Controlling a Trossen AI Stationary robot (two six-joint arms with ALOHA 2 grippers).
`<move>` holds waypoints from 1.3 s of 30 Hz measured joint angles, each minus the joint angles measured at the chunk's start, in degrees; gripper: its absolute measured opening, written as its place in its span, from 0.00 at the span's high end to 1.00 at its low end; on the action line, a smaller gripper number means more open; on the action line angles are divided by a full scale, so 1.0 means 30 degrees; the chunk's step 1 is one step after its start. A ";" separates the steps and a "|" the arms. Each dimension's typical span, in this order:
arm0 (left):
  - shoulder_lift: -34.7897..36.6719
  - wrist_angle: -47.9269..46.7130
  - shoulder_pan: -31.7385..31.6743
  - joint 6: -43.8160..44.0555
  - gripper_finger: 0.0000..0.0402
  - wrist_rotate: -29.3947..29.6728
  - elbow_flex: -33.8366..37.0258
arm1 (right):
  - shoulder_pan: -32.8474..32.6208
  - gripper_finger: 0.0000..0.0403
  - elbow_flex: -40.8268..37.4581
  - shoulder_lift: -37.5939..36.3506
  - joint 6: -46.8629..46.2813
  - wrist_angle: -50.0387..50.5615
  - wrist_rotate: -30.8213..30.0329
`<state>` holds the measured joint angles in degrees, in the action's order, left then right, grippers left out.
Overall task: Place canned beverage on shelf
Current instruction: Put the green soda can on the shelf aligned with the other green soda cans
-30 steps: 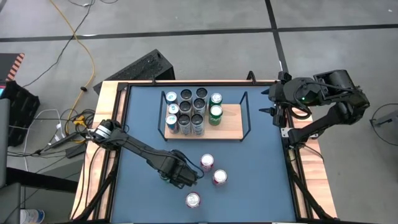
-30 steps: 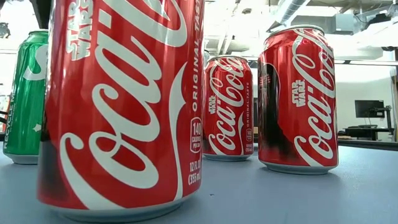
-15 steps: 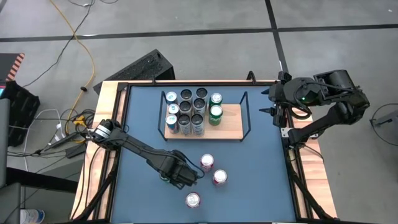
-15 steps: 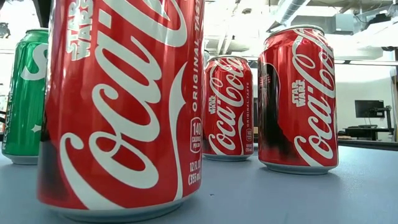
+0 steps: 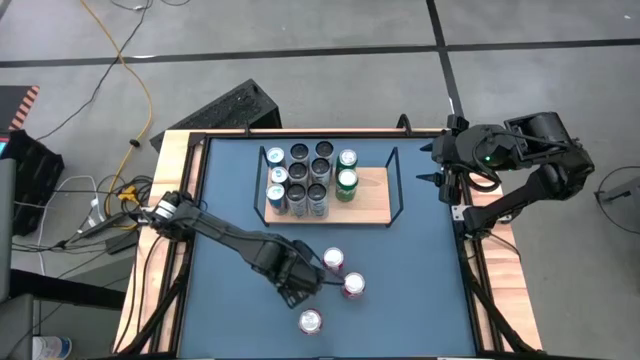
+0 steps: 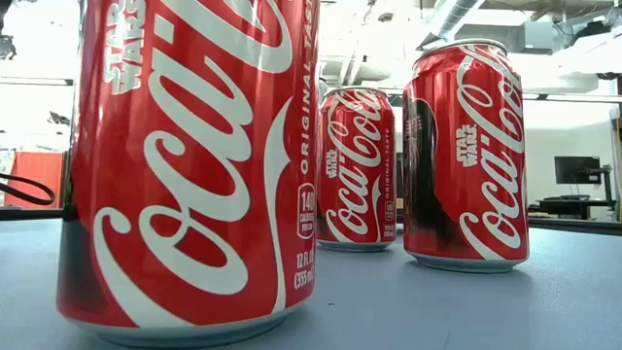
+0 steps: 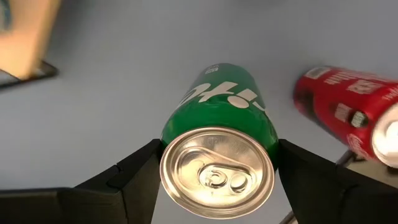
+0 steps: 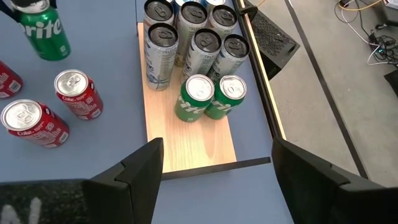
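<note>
The left gripper (image 7: 217,171) clamps a green Sprite can (image 7: 219,134) – apparently lifted clear of the blue table (image 5: 420,280) – beside three red Coca-Cola cans (image 5: 333,260), near the shelf (image 5: 370,200). The right gripper (image 8: 214,165) hangs empty, fingers apart – at the table's right edge.

A robotics lab or workshop, by the look of it: a bare grey concrete floor (image 5: 300,40) with a loose yellow cable (image 5: 135,70) trailing across it, exposed silver ceiling ducts (image 6: 457,15), a dark computer monitor (image 6: 576,170) on a far desk, and a blue-topped wooden-edged table (image 5: 420,270).
</note>
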<state>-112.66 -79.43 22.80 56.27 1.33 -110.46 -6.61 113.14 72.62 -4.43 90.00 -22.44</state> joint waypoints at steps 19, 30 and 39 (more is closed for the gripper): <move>0.0066 -0.2506 -0.2452 -1.2907 0.35 0.3243 -0.6686 | 0.0006 0.30 0.0000 0.0006 -0.1072 0.0007 -0.0036; 0.0066 0.0667 -0.5451 -1.8059 0.35 0.3743 -0.6809 | 0.0006 0.30 0.0000 0.0007 -0.1854 0.0007 -0.0058; -0.0174 0.3647 -0.6854 -2.1178 0.34 0.3508 -0.6809 | 0.0006 0.30 0.0000 0.0007 -0.2030 0.0002 -0.0082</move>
<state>-113.18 -68.49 2.24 -7.27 11.86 -130.89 -6.59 113.14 72.64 -10.52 90.00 -22.68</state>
